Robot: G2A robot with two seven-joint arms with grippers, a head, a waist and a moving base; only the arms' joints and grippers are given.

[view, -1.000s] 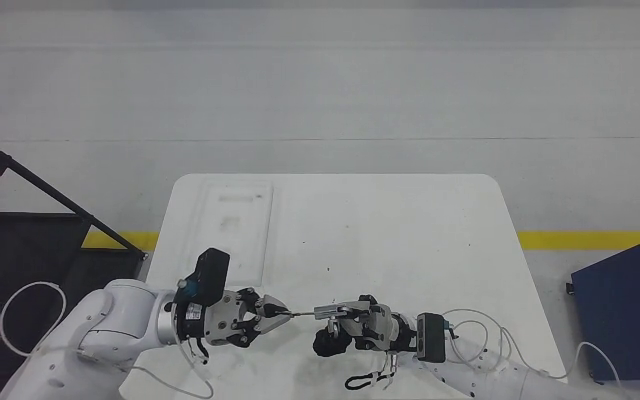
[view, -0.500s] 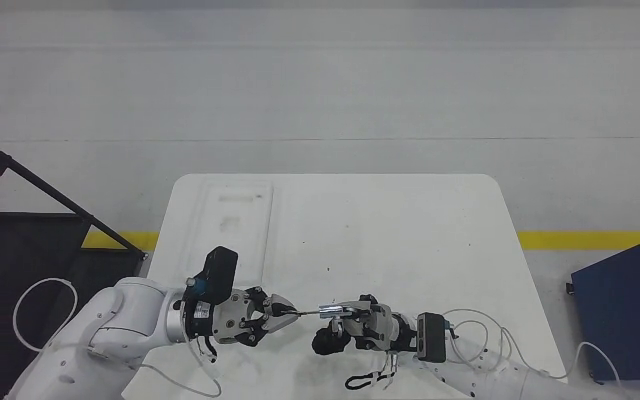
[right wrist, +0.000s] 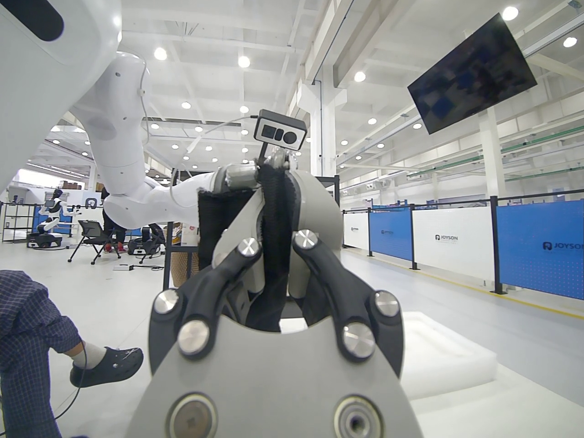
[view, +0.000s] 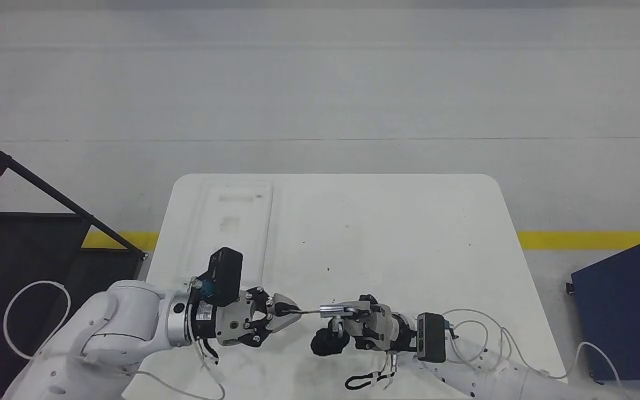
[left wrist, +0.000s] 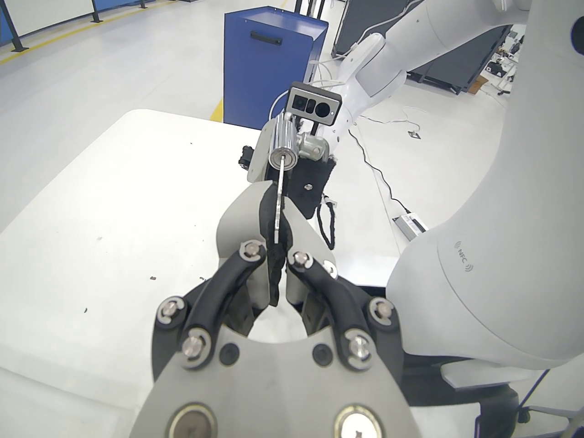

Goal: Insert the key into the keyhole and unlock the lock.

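White tabletop (view: 420,230) carries both arms near its front edge. At left, the left gripper (view: 283,311) is pinched narrowly on a flat silver metal key (left wrist: 278,205), whose long axis lies level with the blade pointing right. It points at the chrome cylinder lock (left wrist: 284,143), which is clamped in the right gripper (view: 350,316). Left wrist view shows the key's tip at the keyhole in the lock's round face; from above, that joint is too small to judge.

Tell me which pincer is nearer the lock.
Right. The right pincer is shut on the lock itself. The left pincer grips the key and stands back behind it, with the key's tip at the keyhole.
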